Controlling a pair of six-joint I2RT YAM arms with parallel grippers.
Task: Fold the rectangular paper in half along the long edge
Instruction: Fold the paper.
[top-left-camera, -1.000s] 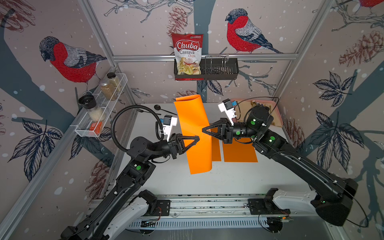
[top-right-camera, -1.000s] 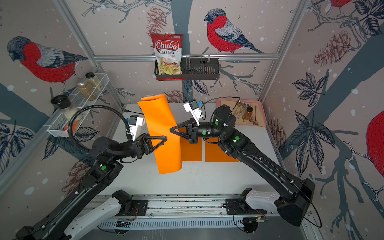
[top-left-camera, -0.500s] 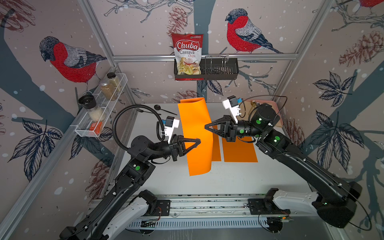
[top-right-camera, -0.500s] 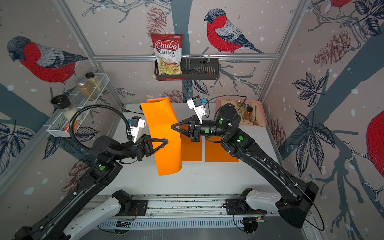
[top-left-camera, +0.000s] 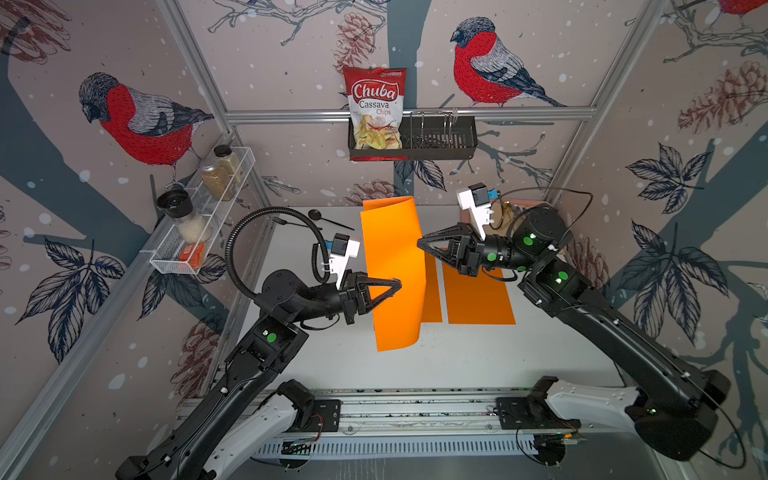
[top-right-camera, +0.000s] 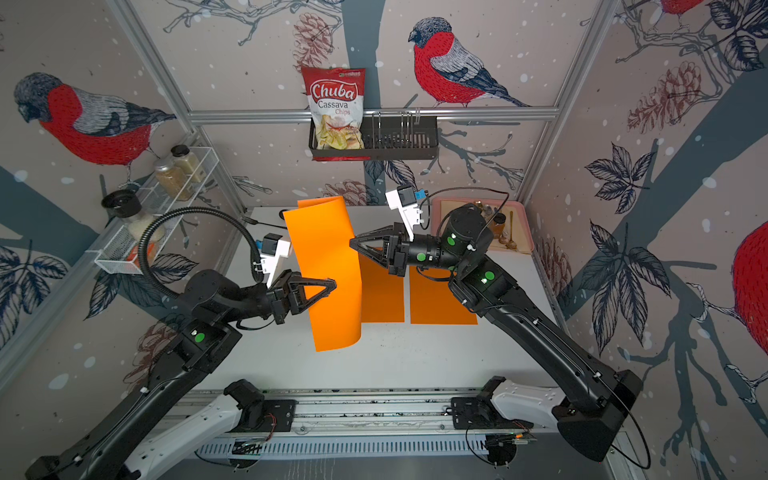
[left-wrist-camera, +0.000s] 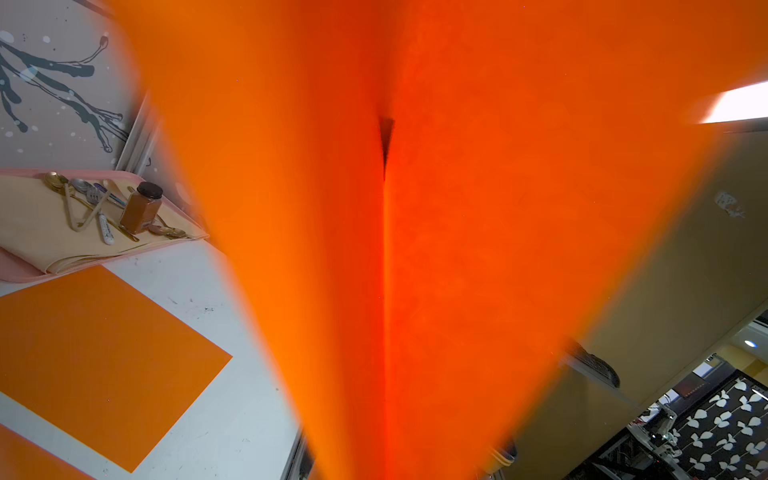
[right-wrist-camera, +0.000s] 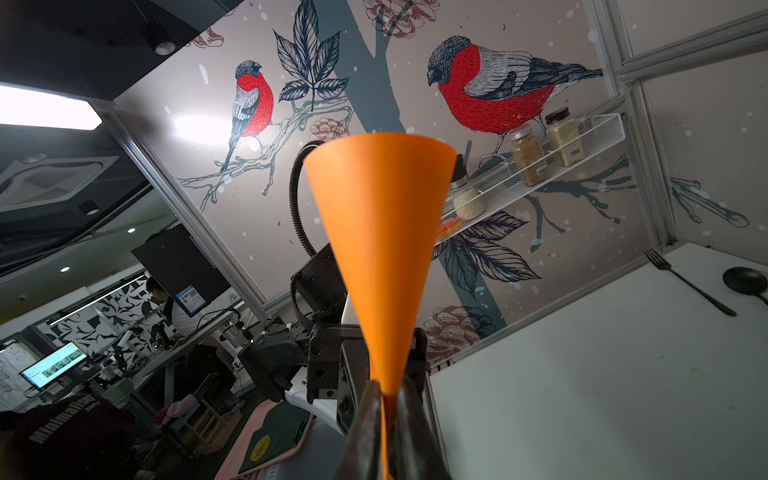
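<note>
1. The left gripper (top-left-camera: 397, 284) is clamping fully shut on the orange paper (top-left-camera: 392, 266), reaching it from the side facing away from the flat sheet (top-left-camera: 478, 291). The right gripper (top-left-camera: 420, 242) is pinching it less tightly from the flat sheet's side. In the right wrist view its jaws are closing right on the paper's edge.
2. The paper is hanging in mid-air just beside the flat sheet, hiding part of a second sheet (top-left-camera: 434, 291) that is lying next to it.
3. The step in hand is probably creasing the fold, with the right gripper working up along it. To do it well, the arms should be keeping the corners matched while pressing the crease. Only then should they be lowering the paper.
4. The paper is looking bright, smooth and uncreased. It is bowing into soft curls at both short ends in both top views, and flaring from the right jaws like a funnel.
</note>
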